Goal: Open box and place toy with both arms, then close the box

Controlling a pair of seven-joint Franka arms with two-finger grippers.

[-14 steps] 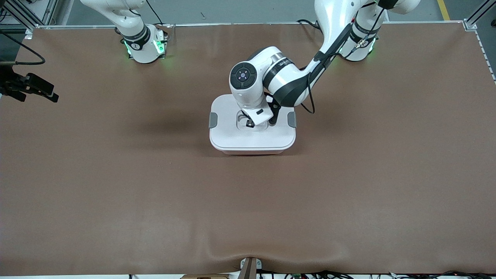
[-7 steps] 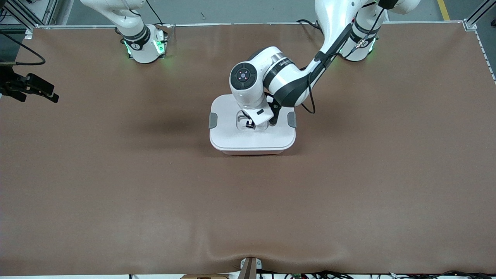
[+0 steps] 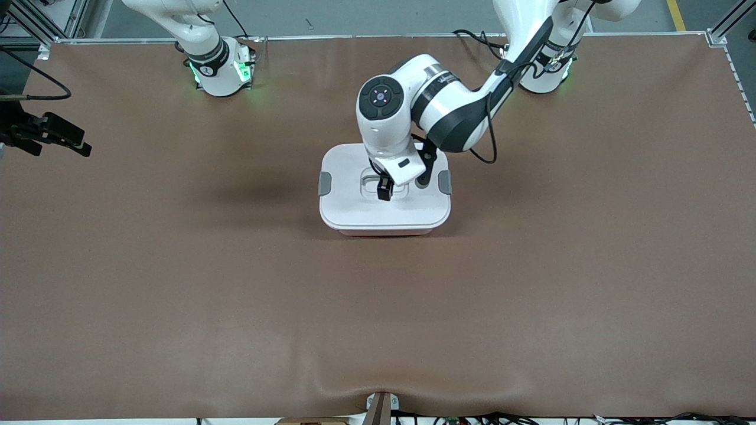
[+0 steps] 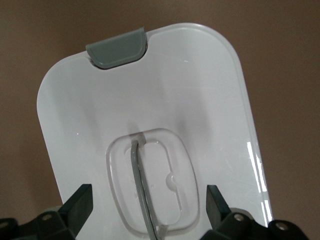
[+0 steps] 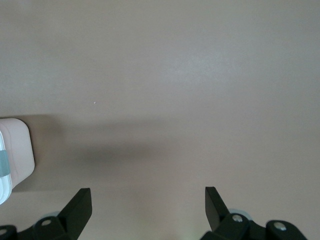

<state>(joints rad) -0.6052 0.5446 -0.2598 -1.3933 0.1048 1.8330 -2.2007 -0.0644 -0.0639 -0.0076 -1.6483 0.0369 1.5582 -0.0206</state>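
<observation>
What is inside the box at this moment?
Nothing inside shows: the box has its lid on, covering the interior. No toy is visible anywhere. The open left tool is over the lid's recessed handle.

The box (image 4: 150,100) at centre frame has a smooth, glossy white plastic lid, matt grey plastic clips (image 4: 117,47) and a grey plastic handle (image 4: 142,185) in its recess. The worktop (image 3: 177,295) is covered in matt brown sheet, slightly wrinkled at the lower edge.

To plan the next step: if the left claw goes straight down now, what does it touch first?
Most likely the grey handle in the lid of the box; the open left claw hangs just above it.
</observation>
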